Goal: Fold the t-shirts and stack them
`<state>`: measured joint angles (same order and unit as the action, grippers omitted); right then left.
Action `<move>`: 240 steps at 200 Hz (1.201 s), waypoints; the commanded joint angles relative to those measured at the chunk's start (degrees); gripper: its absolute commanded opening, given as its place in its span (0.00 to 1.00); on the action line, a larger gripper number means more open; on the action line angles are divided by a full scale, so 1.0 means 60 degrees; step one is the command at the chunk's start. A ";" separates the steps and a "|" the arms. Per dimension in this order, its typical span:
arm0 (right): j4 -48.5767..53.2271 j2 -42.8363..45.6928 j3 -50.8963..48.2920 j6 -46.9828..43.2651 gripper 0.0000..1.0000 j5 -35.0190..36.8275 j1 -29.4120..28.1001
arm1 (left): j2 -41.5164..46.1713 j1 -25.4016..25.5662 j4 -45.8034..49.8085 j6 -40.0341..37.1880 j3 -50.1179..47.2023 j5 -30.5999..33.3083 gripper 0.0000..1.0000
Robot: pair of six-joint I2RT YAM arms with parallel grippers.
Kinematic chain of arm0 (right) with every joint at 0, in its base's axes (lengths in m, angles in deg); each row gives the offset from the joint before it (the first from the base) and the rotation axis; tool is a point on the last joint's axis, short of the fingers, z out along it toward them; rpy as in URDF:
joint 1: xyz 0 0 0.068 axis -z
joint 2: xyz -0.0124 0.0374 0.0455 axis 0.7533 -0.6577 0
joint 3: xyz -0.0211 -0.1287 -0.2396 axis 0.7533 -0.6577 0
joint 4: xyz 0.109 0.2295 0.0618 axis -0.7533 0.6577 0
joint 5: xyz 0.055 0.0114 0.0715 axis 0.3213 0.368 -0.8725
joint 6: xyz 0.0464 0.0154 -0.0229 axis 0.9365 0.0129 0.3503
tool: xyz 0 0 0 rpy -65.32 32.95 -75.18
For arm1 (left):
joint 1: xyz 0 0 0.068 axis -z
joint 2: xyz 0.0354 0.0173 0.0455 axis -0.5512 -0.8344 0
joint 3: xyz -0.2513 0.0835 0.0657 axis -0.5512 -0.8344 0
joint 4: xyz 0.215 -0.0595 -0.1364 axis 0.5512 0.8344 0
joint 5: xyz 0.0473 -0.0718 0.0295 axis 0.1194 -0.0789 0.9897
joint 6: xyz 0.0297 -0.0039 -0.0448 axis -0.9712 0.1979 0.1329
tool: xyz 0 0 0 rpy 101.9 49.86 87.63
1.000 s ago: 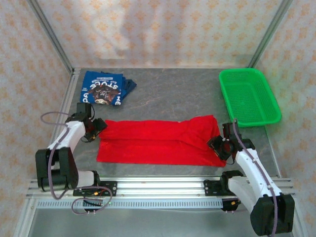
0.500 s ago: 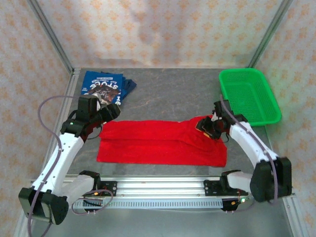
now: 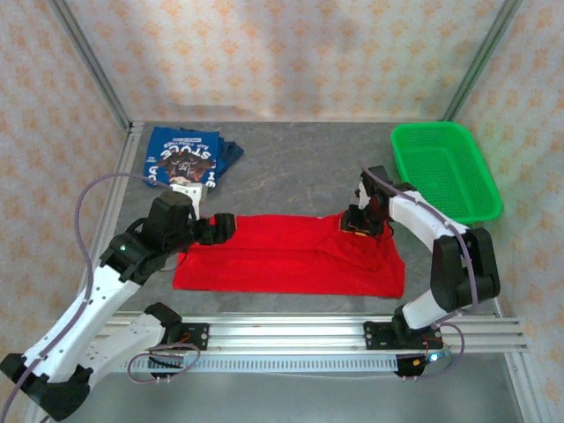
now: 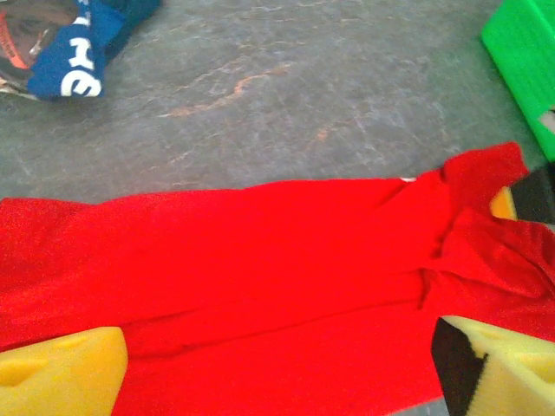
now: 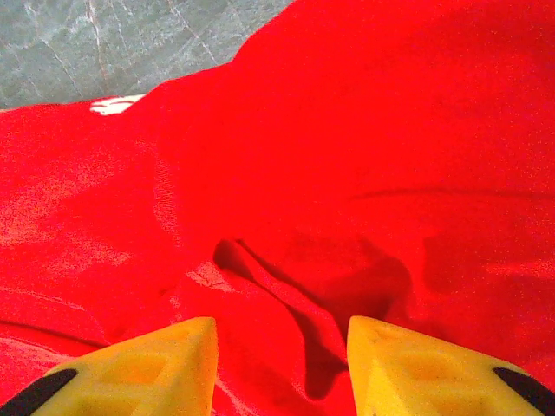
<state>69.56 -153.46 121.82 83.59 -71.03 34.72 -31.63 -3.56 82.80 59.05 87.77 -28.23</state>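
Top view: the red t-shirt (image 3: pixel 291 260) lay flat on the table (image 3: pixel 291 167), with the blue t-shirt (image 3: pixel 182 159) at its 11 o'clock. The left gripper (image 3: pixel 225 226) hovered at 10, the right gripper (image 3: pixel 357 222) at 2.
Left wrist: its fingers (image 4: pixel 61 373) gaped wide over red cloth.
Right wrist: its fingers (image 5: pixel 147 364) stood apart, astride a red pucker.

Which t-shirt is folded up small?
The blue t-shirt, at the far left: it is a small bundle with white lettering on top. The red t-shirt lies stretched out long, nearer the arms.

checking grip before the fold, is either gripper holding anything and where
Nothing held yet: left gripper open above the red t-shirt; right gripper open, straddling a raised fold at its right end.
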 commanded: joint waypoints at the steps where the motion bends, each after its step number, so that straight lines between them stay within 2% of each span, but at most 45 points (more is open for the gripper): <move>1: 0.0279 -0.0370 0.0286 -0.0907 0.43 0.0232 -0.0128 | 0.0244 0.0615 0.0991 -0.0290 0.0604 0.0783 0.94; 37: 0.0091 -0.0742 0.0363 -0.1190 0.43 0.0171 -0.0161 | 0.0261 0.1506 0.1954 -0.0265 0.1409 0.0958 0.97; 68: -0.0080 -0.1022 0.0469 -0.1207 0.39 0.0143 -0.0369 | 0.0341 0.1629 0.2467 -0.0365 0.1653 0.1080 0.98; 93: -0.0022 -0.1231 0.0537 -0.1208 0.27 0.0326 -0.0469 | 0.0434 0.1624 0.2584 -0.0422 0.1590 0.1284 0.98; 120: -0.0074 -0.0935 0.0496 -0.1116 0.09 0.0359 -0.0468 | 0.0532 0.1627 0.2507 -0.0352 0.1430 0.1479 0.98; 137: -0.0058 -0.0680 0.0453 -0.1122 0.04 0.0153 -0.0467 | 0.0576 0.1624 0.2405 -0.0352 0.1273 0.1549 0.98; 206: -0.0173 0.1038 -0.0593 -0.0788 0.04 -0.1097 -0.0613 | 0.0582 0.1623 0.1937 -0.0067 0.0570 0.1975 0.98; 240: -0.0528 0.1724 -0.1397 -0.0276 0.08 -0.1603 -0.1349 | 0.0569 0.1623 0.1597 0.0119 0.0110 0.2110 0.98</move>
<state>67.97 -145.99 116.44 79.22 -77.18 29.89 -28.59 5.93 95.28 58.27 90.13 -18.17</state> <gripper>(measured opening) 0.060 0.980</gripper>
